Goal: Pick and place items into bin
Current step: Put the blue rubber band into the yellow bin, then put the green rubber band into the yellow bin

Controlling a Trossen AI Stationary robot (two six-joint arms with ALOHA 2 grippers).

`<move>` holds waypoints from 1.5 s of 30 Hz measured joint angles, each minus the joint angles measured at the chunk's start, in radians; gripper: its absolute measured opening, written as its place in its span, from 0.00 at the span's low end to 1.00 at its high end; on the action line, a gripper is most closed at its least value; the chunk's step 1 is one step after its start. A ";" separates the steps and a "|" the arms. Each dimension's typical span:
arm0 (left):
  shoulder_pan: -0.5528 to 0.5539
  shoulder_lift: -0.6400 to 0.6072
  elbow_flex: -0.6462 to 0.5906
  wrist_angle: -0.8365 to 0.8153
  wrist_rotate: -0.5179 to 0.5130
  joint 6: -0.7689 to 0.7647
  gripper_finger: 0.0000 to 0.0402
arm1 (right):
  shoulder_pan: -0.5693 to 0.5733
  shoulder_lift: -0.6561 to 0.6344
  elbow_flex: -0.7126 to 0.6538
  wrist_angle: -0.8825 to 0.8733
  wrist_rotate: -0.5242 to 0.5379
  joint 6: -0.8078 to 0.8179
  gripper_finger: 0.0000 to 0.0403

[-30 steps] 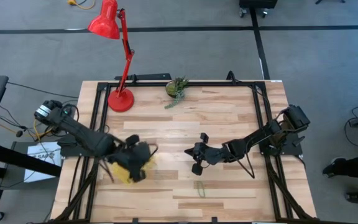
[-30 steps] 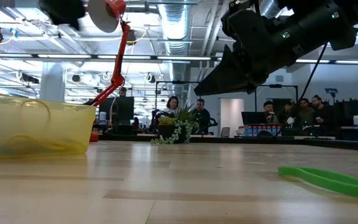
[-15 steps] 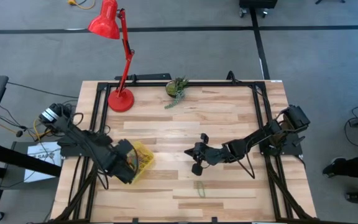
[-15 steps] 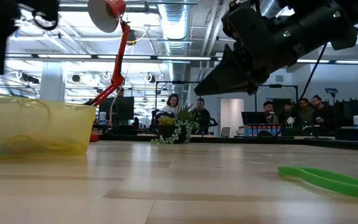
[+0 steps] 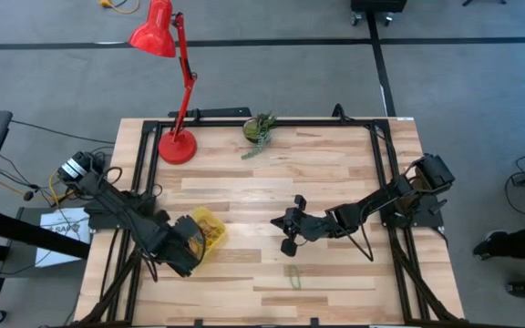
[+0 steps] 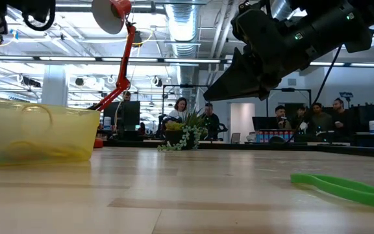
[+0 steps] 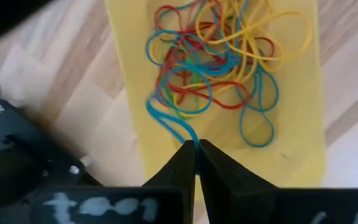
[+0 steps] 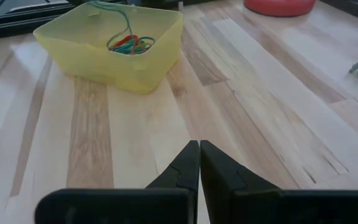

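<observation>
Table of pale wooden planks noted. Shallow translucent yellow plastic bin near left edge, coloured rubber-band loops heaped inside. Left gripper above bin, pinched on blue loop; release advised well inside walls. Right gripper closed, empty, mid-table. Green loop left outside.

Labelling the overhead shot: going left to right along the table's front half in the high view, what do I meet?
Left pincer → yellow bin → green rubber band → right arm.

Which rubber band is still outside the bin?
The green band, lying alone on the bare wood near the table's front edge, in front of the right gripper. All other bands visible sit tangled in the yellow bin.
</observation>
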 joint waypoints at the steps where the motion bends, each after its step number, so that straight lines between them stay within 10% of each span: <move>1: 0.000 0.000 0.000 -0.006 -0.010 0.002 0.01 | 0.000 0.000 0.000 0.000 0.000 0.000 0.02; 21: 0.001 0.000 0.000 0.115 -0.113 0.138 0.20 | 0.000 0.000 0.000 -0.001 0.000 0.000 0.02; 28: 0.001 0.000 0.000 0.188 -0.323 0.147 0.20 | 0.000 0.000 0.000 -0.002 -0.004 0.000 0.02; 36: 0.021 0.000 0.000 0.357 -0.503 0.187 0.20 | 0.005 0.000 0.013 -0.027 -0.364 0.001 0.02; 45: 0.082 0.000 0.000 0.572 -0.518 0.472 0.20 | 0.057 0.000 0.125 -0.256 -0.363 0.025 0.02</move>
